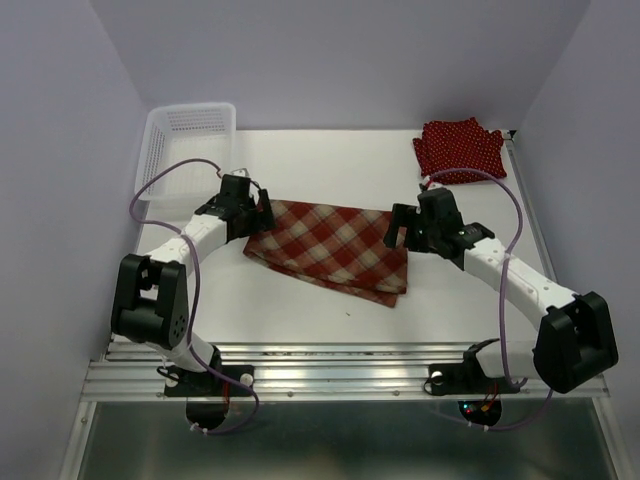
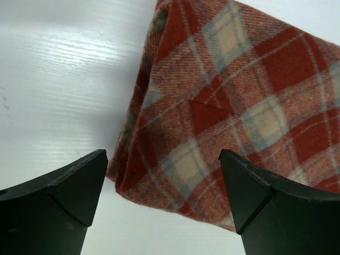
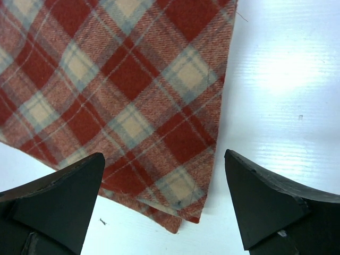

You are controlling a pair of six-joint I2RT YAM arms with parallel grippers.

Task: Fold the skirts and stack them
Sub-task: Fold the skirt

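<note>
Two grippers are opened to their widest, and both are empty. Nearest to me, the left gripper (image 2: 163,155) hangs over the left end of the plaid skirt (image 1: 330,245), and the right gripper (image 3: 164,155) hangs over its right corner. In both wrist views I see the cloth between the fingers, but as far as I can judge no finger touches it. The skirt lies in the middle of the table (image 1: 300,160). It is already folded at least once, because layered edges show at its right corner. I think the arms stand at the two ends so that they can take both ends together for the next fold. Farther away, at the far right corner, the dark red dotted cloth (image 1: 458,148) lies in a heap, well apart; I cannot tell if it is one skirt or two. At the far left stands the white basket (image 1: 185,140).
</note>
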